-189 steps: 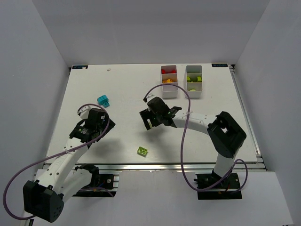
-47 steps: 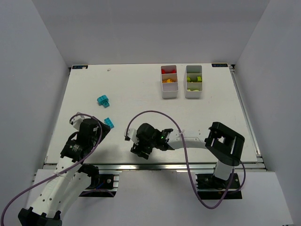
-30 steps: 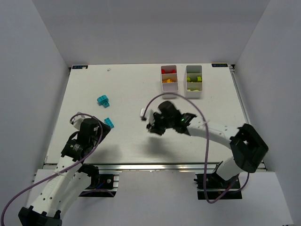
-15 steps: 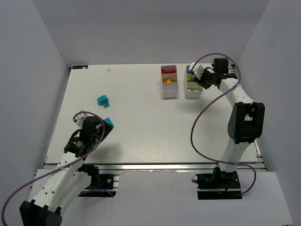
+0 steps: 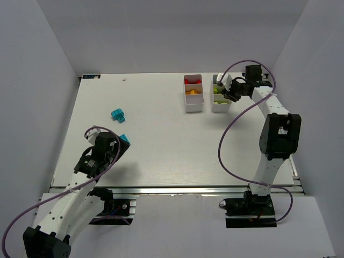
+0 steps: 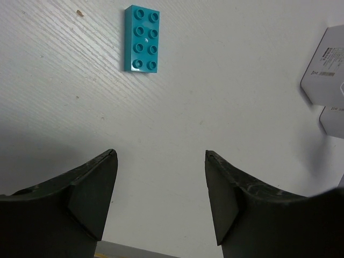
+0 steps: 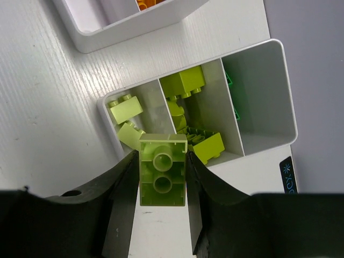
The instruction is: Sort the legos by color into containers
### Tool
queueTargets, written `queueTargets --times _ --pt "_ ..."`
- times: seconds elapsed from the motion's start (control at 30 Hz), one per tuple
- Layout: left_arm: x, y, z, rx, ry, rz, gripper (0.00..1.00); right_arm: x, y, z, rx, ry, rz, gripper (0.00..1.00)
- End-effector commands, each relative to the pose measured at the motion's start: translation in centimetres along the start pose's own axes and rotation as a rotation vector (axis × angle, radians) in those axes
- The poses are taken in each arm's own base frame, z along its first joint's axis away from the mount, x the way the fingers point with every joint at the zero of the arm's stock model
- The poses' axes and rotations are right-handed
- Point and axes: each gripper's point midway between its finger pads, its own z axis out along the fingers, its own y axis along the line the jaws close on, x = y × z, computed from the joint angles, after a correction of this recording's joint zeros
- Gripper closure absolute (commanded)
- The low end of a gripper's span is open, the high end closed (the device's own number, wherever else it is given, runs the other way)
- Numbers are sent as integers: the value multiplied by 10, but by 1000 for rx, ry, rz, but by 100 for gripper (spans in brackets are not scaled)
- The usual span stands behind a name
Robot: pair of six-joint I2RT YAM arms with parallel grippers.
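Note:
My right gripper [image 5: 226,89] hangs over the right white bin [image 5: 221,107], shut on a lime brick [image 7: 163,171] seen from its hollow underside. Below it in the right wrist view, the bin [image 7: 269,45] holds pale lime bricks [image 7: 124,107] in its near compartment and lime bricks [image 7: 185,83] in the middle one. My left gripper [image 5: 114,145] is open and empty, low over the table. A cyan brick [image 6: 142,37] lies flat ahead of its fingers [image 6: 91,188]. It shows in the top view too [image 5: 124,140]. A second cyan piece [image 5: 118,114] lies farther back.
The left white bin [image 5: 194,106] holds red bricks [image 5: 191,80] and orange bricks [image 5: 192,92]; its near compartment is bare. Dark green shows in the right bin's far compartment [image 5: 221,79]. Both bins stand at the back right, also at the left wrist view's right edge [image 6: 328,70].
The right arm has swung from the table's middle to above the right bin, carrying the lime brick. Over the last half second it barely shifted. The left arm has hardly moved.

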Motion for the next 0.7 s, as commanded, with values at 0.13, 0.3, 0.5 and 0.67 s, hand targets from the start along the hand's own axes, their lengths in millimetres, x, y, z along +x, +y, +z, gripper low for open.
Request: queueTargets --times 0.13,0.3,0.5,0.67 --pt "1 -3 4 4 11 13 25 0 3 10 -7 -24 -17 88" --pt "0 -3 4 0 10 14 25 3 1 18 1 -20 -21 79" --pt "0 -4 3 0 12 11 25 6 3 25 -4 -20 -11 58" --pt "-1 -6 4 -7 15 18 25 8 10 25 -14 -19 -8 36"
